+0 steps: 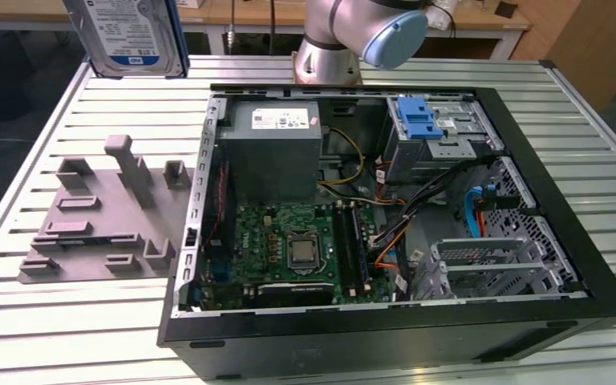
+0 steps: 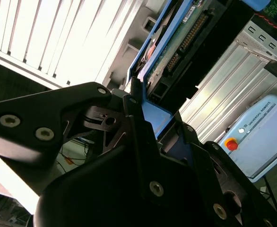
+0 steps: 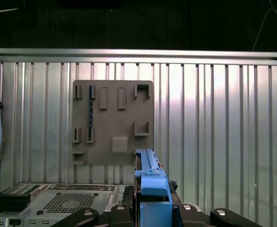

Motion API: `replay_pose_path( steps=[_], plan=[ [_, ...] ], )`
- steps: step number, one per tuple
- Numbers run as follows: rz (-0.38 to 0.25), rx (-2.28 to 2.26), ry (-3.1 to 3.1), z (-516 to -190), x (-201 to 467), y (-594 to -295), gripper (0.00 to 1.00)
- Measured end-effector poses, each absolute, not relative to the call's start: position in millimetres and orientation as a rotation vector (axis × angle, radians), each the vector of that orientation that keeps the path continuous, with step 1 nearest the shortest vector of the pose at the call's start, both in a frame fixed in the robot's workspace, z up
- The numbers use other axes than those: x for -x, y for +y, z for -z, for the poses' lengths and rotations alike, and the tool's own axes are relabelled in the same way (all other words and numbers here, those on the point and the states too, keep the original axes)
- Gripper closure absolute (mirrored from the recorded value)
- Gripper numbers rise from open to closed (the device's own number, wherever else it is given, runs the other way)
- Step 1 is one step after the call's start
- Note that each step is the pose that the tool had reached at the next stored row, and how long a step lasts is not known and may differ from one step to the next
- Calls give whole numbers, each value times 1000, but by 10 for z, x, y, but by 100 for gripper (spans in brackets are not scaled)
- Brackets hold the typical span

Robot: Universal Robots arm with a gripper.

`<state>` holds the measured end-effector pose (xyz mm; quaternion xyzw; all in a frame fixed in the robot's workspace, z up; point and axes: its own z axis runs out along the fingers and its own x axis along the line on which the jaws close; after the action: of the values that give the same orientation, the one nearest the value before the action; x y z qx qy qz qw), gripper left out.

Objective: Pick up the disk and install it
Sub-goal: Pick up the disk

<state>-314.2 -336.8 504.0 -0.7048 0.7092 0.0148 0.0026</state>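
Note:
The disk [image 1: 128,34], silver with a white-and-blue label and a blue rail frame, hangs upright in the air above the table's far corner on the exterior view's left, clear of the computer case [image 1: 522,160]. In the second wrist view my gripper [image 2: 145,97] is shut on the disk [image 2: 174,40], its black fingers [image 2: 131,101] pressed against the blue frame. The first wrist view shows the blue edge of the disk [image 3: 150,182] rising from between the gripper's [image 3: 152,210] black links, high over the table.
The open case holds a grey power-supply box [image 1: 270,152], a motherboard [image 1: 292,241] and a blue latch on a silver cage [image 1: 426,120]. A grey fixture plate [image 1: 105,216] lies on the slatted table [image 1: 62,321]. The arm's base [image 1: 335,48] stands behind the case.

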Motion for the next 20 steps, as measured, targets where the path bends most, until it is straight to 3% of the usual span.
replay_pose_path(
  steps=[20],
  plan=[
    [-46,2211,2224,-5041,3075,-3368,64]
  ],
)
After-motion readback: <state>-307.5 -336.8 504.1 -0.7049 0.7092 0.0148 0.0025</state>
